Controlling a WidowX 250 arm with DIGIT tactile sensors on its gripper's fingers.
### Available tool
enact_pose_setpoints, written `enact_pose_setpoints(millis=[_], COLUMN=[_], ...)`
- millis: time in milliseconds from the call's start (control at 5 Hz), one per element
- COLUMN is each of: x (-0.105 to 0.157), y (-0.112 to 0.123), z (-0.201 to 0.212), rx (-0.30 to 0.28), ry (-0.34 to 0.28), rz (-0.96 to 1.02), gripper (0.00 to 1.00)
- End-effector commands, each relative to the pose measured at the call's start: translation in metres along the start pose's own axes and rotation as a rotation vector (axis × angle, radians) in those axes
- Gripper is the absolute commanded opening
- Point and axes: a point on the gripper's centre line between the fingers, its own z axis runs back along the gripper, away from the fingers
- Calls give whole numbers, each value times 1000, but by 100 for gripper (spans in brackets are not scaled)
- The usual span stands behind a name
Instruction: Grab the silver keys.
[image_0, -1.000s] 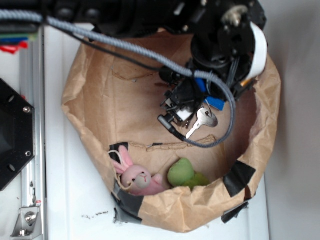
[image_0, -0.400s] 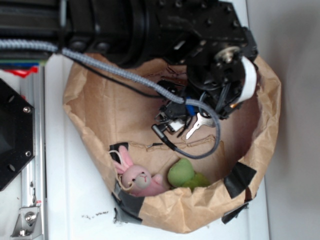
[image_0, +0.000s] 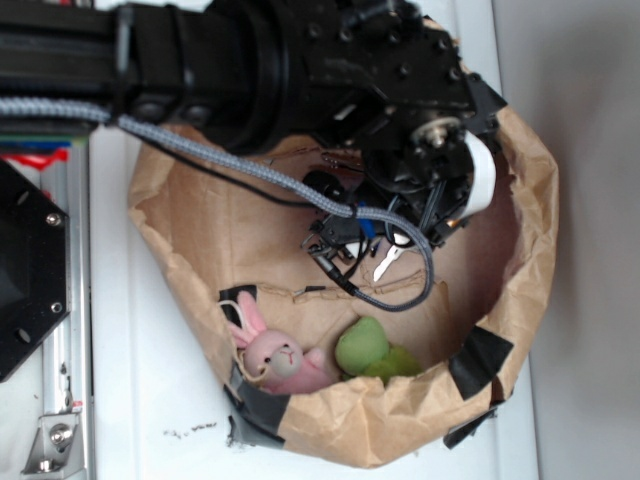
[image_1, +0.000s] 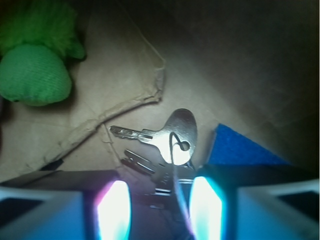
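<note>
The silver keys (image_1: 172, 137) lie on the brown paper floor of the bag, the big round-headed key on top and smaller ones fanned out beneath. In the exterior view only one key tip (image_0: 385, 262) peeks out under the black arm. My gripper (image_1: 159, 202) is open and low over the bunch. Its two glowing fingers (image_1: 114, 210) stand on either side of the bunch's near end, and the ring's wire runs up between them. The jaws close on nothing.
A blue block (image_1: 235, 147) lies just right of the keys, next to the right finger. A green plush toy (image_0: 365, 345) and a pink bunny (image_0: 270, 358) rest by the near wall of the paper bag (image_0: 180, 230). The bag's walls ring the gripper.
The arm has come down and shifted left over the keys, hiding most of them in the exterior view. The keys have not moved.
</note>
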Motion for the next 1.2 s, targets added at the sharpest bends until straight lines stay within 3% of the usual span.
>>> enact_pose_setpoints(millis=[0,600,1000], x=[11,11,8], y=[3,3,6], z=[-3,-2,21], rx=[47,102,73], ry=[-19,-21,-62], rz=[11,20,16], gripper=[0,0,0])
